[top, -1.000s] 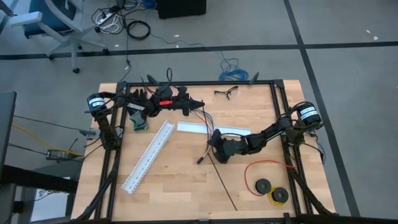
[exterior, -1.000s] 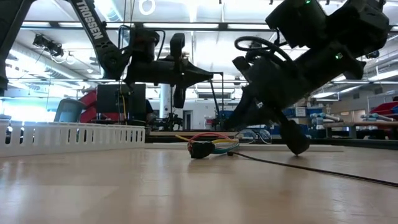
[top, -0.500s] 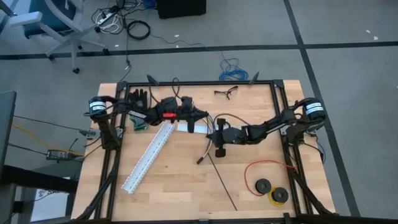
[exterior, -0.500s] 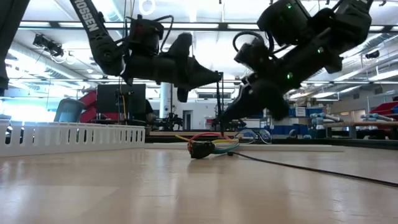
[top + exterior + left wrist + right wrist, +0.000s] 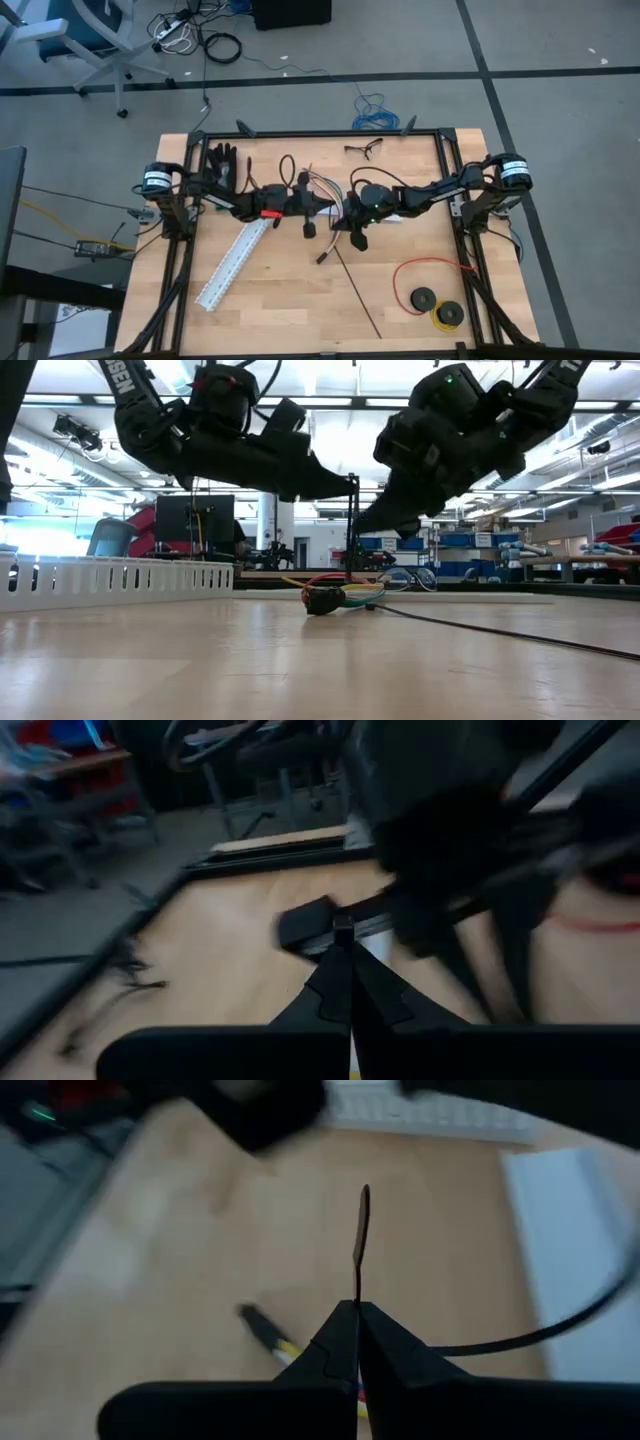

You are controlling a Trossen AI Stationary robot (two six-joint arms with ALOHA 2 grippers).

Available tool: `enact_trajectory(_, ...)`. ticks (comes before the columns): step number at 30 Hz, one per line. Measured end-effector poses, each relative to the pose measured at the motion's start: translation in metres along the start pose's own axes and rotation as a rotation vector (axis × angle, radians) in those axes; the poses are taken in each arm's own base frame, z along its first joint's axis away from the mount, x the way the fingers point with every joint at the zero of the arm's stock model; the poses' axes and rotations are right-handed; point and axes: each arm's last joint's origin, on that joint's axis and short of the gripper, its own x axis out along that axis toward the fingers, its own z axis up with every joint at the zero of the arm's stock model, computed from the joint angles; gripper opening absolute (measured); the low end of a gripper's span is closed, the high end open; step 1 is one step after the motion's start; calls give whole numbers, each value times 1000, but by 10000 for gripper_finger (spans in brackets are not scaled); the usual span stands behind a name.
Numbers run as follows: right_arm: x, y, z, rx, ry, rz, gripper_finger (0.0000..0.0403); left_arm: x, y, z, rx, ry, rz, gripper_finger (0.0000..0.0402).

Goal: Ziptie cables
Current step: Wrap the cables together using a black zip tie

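Cables lay below; our right gripper pinched the ziptie, left gripper closed on it too; the tie could slip.

The whole counter is seen straight down from high overhead. It is viewed level from its 6 o'clock edge, facing 12 o'clock into the room. Each wrist view is taken close, looking past that arm's own shut fingers; the counter's middle is shared by all.
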Motion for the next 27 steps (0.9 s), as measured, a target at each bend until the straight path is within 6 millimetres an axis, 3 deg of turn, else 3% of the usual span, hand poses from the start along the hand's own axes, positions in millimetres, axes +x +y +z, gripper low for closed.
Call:
enact_trajectory(11, -6, -11, 6, 119, 14, 190, 0, -5, -26, 2, 375, 55, 72, 0)
enact_trajectory(27, -8, -18, 8, 153, 8, 181, 0, -6, -28, 3, 405, 59, 75, 0)
